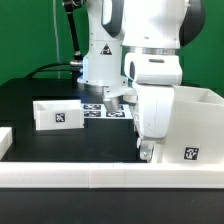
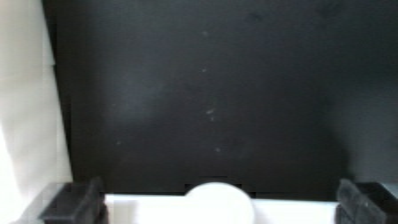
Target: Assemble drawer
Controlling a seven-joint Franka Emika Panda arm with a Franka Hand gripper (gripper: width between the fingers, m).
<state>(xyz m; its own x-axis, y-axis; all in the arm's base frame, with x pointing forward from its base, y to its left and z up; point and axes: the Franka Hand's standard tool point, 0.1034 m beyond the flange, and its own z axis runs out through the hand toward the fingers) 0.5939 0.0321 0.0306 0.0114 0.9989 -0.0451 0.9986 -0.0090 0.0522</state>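
The tall white casing [image 1: 195, 122] stands at the exterior view's right, with a tag low on its front. One small white tray [image 1: 58, 113] with a tag lies at the exterior view's left. My gripper [image 1: 146, 150] is low over the table just left of the casing. In the wrist view my gripper [image 2: 221, 202] straddles a second white tray [image 2: 151, 210] whose round knob [image 2: 217, 196] sits midway between the dark fingertips [image 2: 71, 202]. The jaws are spread wide, and a thin dark gap shows beside one finger. In the exterior view the hand hides this tray.
The marker board [image 1: 105, 108] lies behind the gripper near the robot's base. The low white border wall [image 1: 100, 176] runs along the front of the black table. A white surface [image 2: 18, 110] fills one edge of the wrist view; I cannot tell what it is.
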